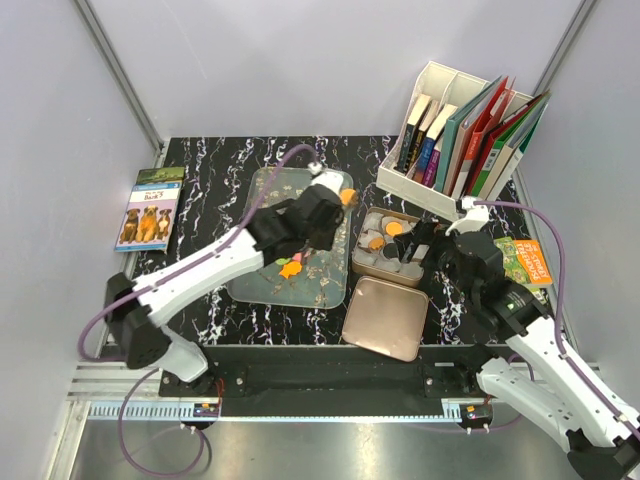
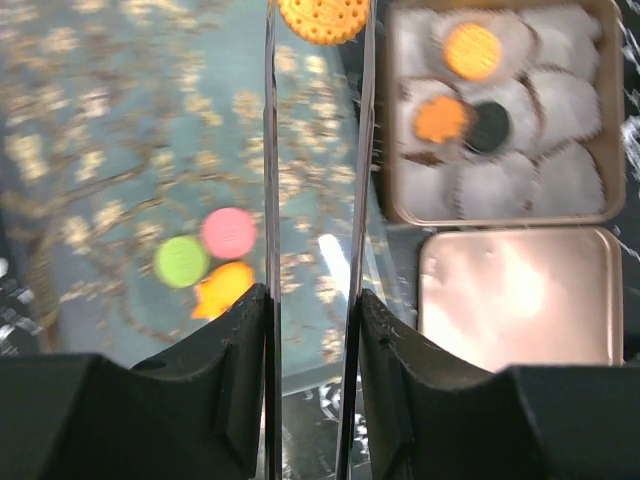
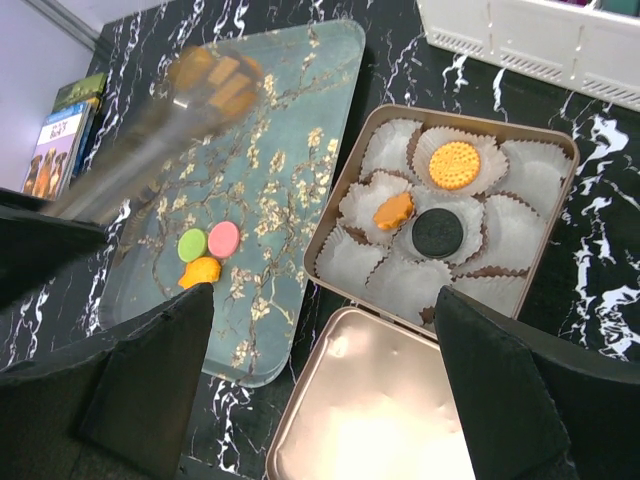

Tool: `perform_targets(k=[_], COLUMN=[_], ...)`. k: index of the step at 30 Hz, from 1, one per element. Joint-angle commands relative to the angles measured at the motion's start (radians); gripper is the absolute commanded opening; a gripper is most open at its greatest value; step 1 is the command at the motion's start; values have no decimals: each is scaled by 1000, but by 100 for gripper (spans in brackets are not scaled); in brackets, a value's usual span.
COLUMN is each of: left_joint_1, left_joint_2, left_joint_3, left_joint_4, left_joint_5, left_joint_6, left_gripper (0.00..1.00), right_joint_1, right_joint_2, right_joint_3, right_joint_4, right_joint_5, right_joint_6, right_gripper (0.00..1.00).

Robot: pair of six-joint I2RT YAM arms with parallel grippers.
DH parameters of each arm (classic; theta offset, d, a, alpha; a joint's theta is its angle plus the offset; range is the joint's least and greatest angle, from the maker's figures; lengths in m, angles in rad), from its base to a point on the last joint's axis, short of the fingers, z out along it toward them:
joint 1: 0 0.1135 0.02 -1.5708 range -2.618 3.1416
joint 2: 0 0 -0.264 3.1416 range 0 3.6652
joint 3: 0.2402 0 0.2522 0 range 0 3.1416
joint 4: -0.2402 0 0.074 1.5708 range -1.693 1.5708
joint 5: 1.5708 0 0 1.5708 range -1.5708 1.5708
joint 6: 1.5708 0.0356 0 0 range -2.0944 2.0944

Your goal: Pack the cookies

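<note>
My left gripper (image 2: 312, 300) is shut on a pair of thin tongs (image 2: 270, 150). The tong tips pinch a round orange cookie (image 2: 322, 18) above the far end of the blossom-patterned tray (image 1: 262, 200). Three cookies lie together on the tray: a green one (image 2: 181, 261), a pink one (image 2: 229, 232) and an orange one (image 2: 222, 288). The gold tin (image 3: 560, 150) holds white paper cups with a round orange cookie (image 3: 454, 165), a smaller orange one (image 3: 394, 211) and a black one (image 3: 438, 231). My right gripper (image 3: 325, 310) hangs open over the tin's right side.
A white rack of books (image 1: 460, 130) stands at the back right. A booklet with dogs on it (image 1: 150, 208) lies at the left table edge, and a green-and-orange booklet (image 1: 525, 260) lies right of the tin. Grey walls close in three sides.
</note>
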Motion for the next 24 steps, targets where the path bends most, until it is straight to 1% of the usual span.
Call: perform_targets(k=[1,5,10,13,18,24], left_joint_1=[-30,-36,-46,-56,-55,-59], left_joint_2=[110,228,319,362,391,397], left_joint_3=[124,218,278,318,324,316], left_joint_4=[75,86,92,90,72,83], left_joint_5=[79,130,165,159,112,158], left_joint_6=[46,49,57,60,54,54], left_gripper=[30,29,29,29,27,26], right_joint_1=[3,4,3,4,3,4], right_joint_2=[-32,-47,-63,-61,-66,-66], right_joint_3=[64,69,58,55,49,43], right_joint_4=[-1,-21,-32,-35,-41,-41], right_joint_5=[55,66,83,87,92,93], right_joint_6=[-25,-29,-34,-36,-42,-39], right_gripper=[100,100,100,100,100,100])
